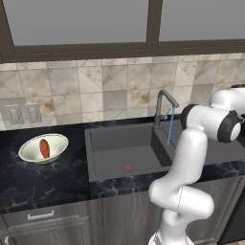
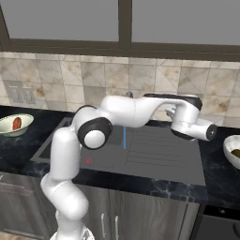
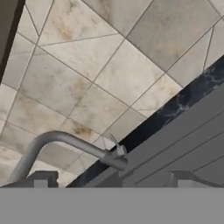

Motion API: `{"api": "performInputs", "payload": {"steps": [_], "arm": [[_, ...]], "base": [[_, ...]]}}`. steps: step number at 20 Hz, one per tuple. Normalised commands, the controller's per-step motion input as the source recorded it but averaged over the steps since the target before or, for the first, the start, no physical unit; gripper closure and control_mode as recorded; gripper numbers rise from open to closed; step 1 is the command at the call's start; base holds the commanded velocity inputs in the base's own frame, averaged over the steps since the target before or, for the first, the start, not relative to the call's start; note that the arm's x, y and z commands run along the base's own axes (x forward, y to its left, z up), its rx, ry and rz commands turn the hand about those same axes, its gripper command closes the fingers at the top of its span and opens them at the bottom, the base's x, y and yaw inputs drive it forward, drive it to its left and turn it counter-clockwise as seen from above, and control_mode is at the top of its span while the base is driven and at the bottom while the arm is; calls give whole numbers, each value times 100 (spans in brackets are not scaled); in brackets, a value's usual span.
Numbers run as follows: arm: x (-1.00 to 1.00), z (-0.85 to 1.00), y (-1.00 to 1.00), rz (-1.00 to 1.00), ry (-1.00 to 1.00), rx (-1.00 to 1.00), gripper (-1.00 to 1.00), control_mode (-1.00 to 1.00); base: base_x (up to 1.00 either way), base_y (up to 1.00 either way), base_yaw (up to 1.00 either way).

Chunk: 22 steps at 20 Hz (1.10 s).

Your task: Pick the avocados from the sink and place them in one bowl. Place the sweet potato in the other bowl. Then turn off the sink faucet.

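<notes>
One sweet potato (image 1: 44, 148) lies in the pale bowl (image 1: 29, 148) at left of frame; water runs from the sink faucet (image 1: 163, 103), mid-frame; the pincer (image 3: 111, 180) stands spread before it.

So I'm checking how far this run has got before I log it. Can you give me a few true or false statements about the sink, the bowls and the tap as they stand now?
1. The sweet potato lies in the pale bowl on the counter left of the sink. True.
2. Water runs from the sink faucet. True: a thin blue stream falls from its spout.
3. An avocado lies on the sink floor. False: just a small red spot shows there.
4. The gripper is shut on the faucet handle. False: its fingertips stand wide apart, touching nothing, with the faucet ahead of them.
5. The bowl at the right holds the sweet potato. False: something dark sits in it.
</notes>
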Motion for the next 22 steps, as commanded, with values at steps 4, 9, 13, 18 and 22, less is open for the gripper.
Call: {"api": "performInputs", "payload": {"steps": [4, 9, 13, 18, 22], "arm": [[30, -40, 8, 8, -12, -10, -100, -100], [37, -32, 6, 21, -9, -7, -100, -100], [26, -29, 0, 30, -9, -7, -100, -100], [5, -27, 2, 30, -11, -6, -100, -100], [0, -12, 17, 23, -21, -4, -100, -100]], "base": [[0, 0, 0], [0, 0, 0], [0, 0, 0], [0, 0, 0], [0, 0, 0]]}}
